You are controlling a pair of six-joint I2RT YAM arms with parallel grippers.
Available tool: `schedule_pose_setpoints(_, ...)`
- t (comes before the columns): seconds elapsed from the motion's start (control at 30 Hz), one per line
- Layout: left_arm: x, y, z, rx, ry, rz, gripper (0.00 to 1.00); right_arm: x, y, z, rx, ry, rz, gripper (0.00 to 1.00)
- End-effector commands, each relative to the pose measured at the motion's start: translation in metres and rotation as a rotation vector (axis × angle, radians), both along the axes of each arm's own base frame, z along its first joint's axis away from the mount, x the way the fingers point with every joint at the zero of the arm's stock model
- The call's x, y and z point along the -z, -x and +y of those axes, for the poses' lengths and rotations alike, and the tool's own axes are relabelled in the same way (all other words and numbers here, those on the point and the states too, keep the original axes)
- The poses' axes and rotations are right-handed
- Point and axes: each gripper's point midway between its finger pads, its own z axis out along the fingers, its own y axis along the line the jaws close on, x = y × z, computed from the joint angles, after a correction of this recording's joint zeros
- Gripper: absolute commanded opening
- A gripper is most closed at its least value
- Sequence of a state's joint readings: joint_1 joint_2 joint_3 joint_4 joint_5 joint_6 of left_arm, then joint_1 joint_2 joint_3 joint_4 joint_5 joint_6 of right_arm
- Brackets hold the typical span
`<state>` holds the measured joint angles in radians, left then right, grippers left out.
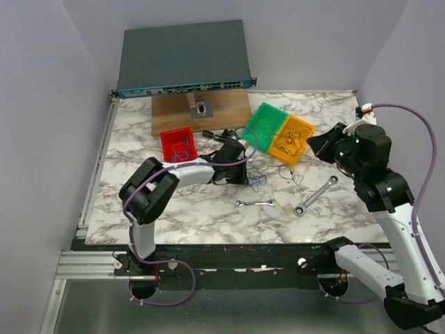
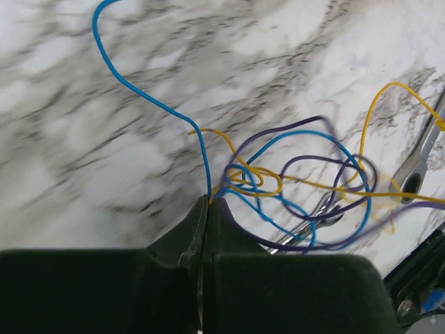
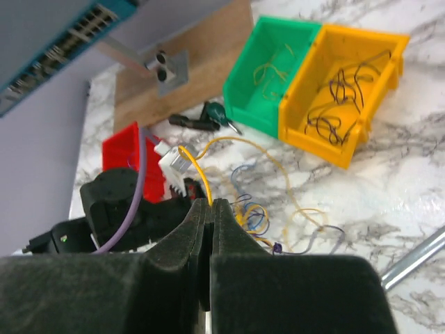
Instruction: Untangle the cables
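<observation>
Marbled surface [image 1: 208, 212] is crossed by the knotted cables [image 2: 292, 184]. A blue strand [image 2: 149, 102] is pinched in the left end effector [image 2: 206, 203], a yellow strand [image 3: 197, 170] in the right end effector [image 3: 211, 204]; slow, opposed pulls are advised

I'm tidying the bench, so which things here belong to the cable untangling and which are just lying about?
Job: knot of thin blue, yellow and purple wires; left tool shut on a blue strand; right tool shut on a yellow strand; probably the plastic bins holding wires: red, green, orange.
Lying about: two silver metal wrenches; grey network switch; brown wooden board.
</observation>
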<state>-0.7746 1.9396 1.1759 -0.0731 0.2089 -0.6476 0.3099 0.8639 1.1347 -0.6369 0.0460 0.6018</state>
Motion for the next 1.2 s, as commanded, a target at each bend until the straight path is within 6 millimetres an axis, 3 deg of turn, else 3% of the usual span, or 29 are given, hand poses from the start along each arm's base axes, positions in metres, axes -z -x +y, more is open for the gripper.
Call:
schedule_pose_setpoints(0.0,-0.031,-0.016,0.049,-0.101,-0.017,-0.117,0.0,-0.028,0.002,-0.014,0.036,0.058,-0.044,0.01)
schedule_pose_setpoints(0.13,-0.046,-0.004,0.085,-0.151,0.02,-0.131,0.0,-0.06,-0.003,-0.022,0.077,0.077,-0.113,0.01)
schedule_pose_setpoints(0.23,-0.057,0.004,0.119,-0.22,0.032,-0.157,0.0,-0.071,-0.009,-0.03,0.119,0.103,-0.132,0.01)
schedule_pose_setpoints(0.4,-0.076,0.008,0.174,-0.385,0.093,-0.204,0.0,-0.07,-0.014,-0.045,0.219,0.107,-0.128,0.01)
schedule_pose_setpoints(0.57,-0.078,0.014,0.228,-0.643,0.091,-0.23,0.0,-0.063,-0.007,-0.087,0.488,0.075,-0.136,0.01)
schedule_pose_setpoints(0.7,-0.074,0.019,0.26,-0.797,0.11,-0.217,0.0,-0.06,0.005,-0.116,0.654,0.057,-0.167,0.01)
schedule_pose_setpoints(0.77,-0.077,0.021,0.265,-0.811,0.135,-0.24,0.0,-0.058,0.004,-0.107,0.59,0.07,-0.18,0.01)
schedule_pose_setpoints(0.87,-0.098,0.024,0.253,-0.713,0.207,-0.322,0.0,-0.051,-0.009,-0.064,0.328,0.082,-0.171,0.01)
schedule_pose_setpoints(0.97,-0.118,0.03,0.239,-0.617,0.293,-0.381,0.0,-0.047,-0.017,-0.039,0.194,0.089,-0.151,0.01)
schedule_pose_setpoints(1.17,-0.143,0.042,0.23,-0.519,0.329,-0.46,0.0,-0.083,-0.022,-0.017,0.077,0.056,-0.24,0.01)
